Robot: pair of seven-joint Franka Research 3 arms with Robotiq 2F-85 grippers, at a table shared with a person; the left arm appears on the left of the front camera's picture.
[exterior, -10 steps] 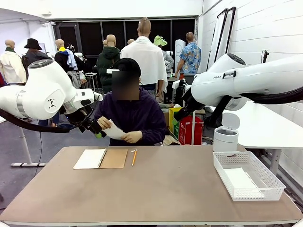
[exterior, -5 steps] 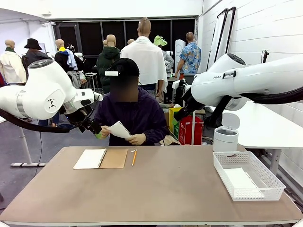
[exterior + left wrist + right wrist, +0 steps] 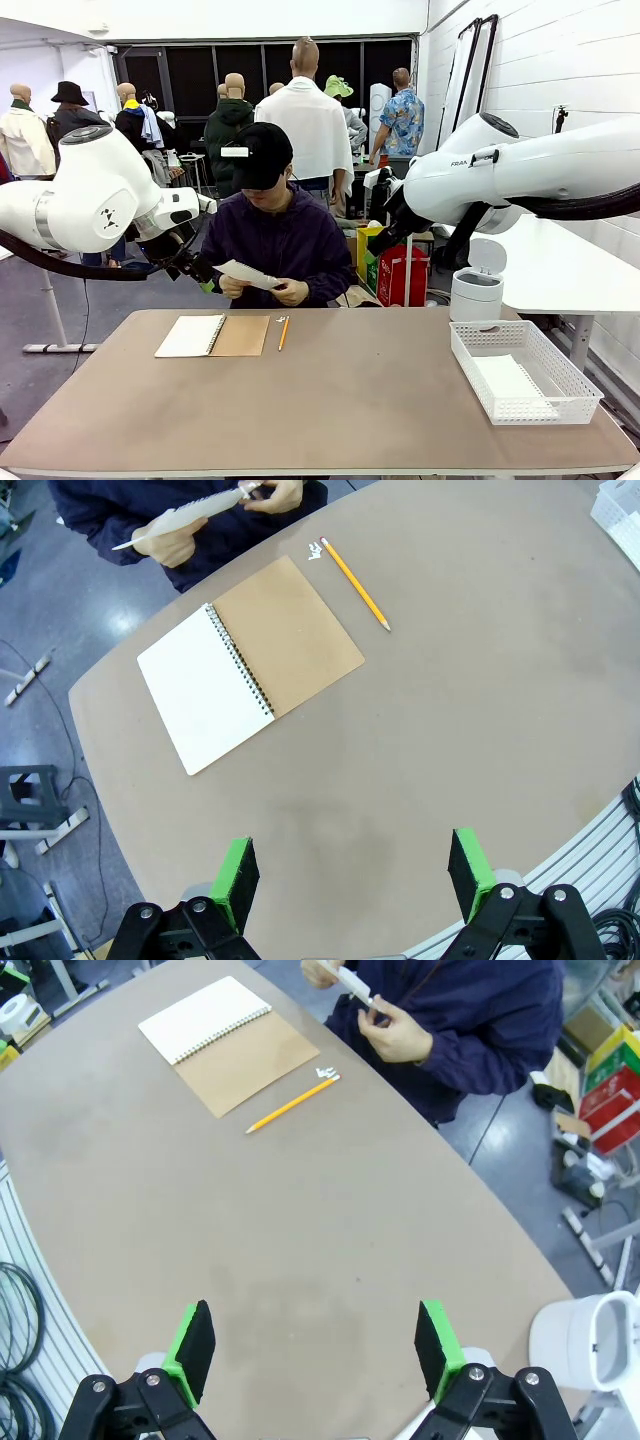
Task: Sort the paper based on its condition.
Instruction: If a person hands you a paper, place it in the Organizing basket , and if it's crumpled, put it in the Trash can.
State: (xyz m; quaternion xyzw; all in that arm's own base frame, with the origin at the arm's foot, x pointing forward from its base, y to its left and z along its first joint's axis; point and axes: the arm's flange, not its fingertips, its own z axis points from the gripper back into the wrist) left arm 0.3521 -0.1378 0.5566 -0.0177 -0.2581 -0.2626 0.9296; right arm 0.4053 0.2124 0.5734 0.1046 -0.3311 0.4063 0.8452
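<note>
The person at the far side holds a white sheet of paper (image 3: 247, 273) nearly level in both hands, above the table's far edge. The same sheet appears edge-on in the left wrist view (image 3: 185, 517) and in the right wrist view (image 3: 352, 984). Another white sheet (image 3: 510, 378) lies in the white basket (image 3: 503, 334) at the right. My left gripper (image 3: 350, 875) hangs high over the table, open and holding nothing. In the front view it (image 3: 203, 278) sits just left of the person's hands. My right gripper (image 3: 312, 1350) is also open with nothing in it, high above the table.
An open spiral notebook (image 3: 212, 335) with a brown cover lies at the far left of the table, a yellow pencil (image 3: 283, 332) beside it. Tiny white scraps (image 3: 314, 550) lie by the pencil's end. A white lidded bin (image 3: 477, 290) stands behind the basket.
The person has tipped the sheet from upright down to nearly flat and lowered it slightly. Neither arm has moved.
</note>
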